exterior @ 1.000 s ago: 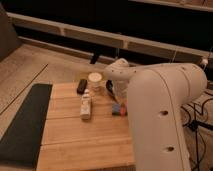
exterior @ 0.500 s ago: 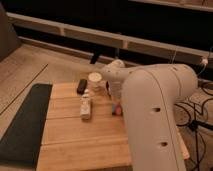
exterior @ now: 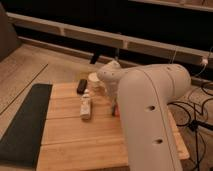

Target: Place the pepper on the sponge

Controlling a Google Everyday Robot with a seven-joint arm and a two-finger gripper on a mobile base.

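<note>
My white arm point(exterior: 150, 110) fills the right half of the camera view and reaches down over the wooden table point(exterior: 75, 135). The gripper is at the arm's far end, low over the table's middle right, almost wholly hidden behind the wrist. A small orange-red bit, the pepper point(exterior: 116, 110), peeks out at the arm's left edge, right where the gripper comes down. The sponge is mostly hidden behind the arm. I cannot tell whether the pepper is held or lying down.
A white bottle with a tan label point(exterior: 87, 106) lies left of the arm. Behind it are a small dark object point(exterior: 81, 86) and a tan round cup point(exterior: 95, 80). A dark mat point(exterior: 25, 125) lies just left of the table. Cables point(exterior: 197, 115) hang at the right.
The arm has shifted slightly and now covers most of the blue sponge that showed beside it a second ago. The bottle, the cup and the dark object have not moved.
</note>
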